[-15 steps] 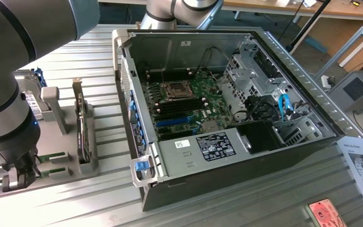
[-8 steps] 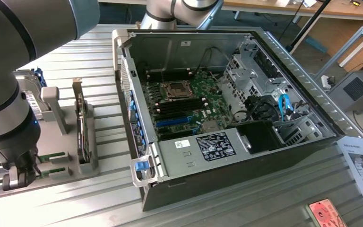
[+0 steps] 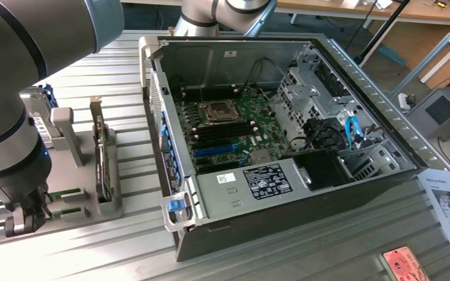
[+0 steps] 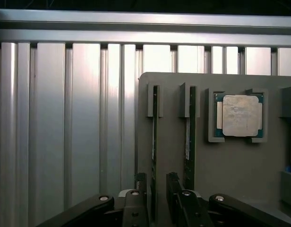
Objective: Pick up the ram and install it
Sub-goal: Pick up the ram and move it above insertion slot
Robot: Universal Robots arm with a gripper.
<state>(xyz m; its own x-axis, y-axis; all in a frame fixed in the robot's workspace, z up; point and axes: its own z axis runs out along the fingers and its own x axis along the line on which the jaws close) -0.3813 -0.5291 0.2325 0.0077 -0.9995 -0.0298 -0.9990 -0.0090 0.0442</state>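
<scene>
Pick-up step is in hand: the fingers (image 4: pixel 173 185) are standing open, straddling the ram (image 4: pixel 155 123) without gripping it. The ram is standing on edge in the grey holder (image 4: pixel 230 175), at 8 o'clock from the computer case (image 3: pixel 209 58). Gripping calls for even closure on both faces.
</scene>
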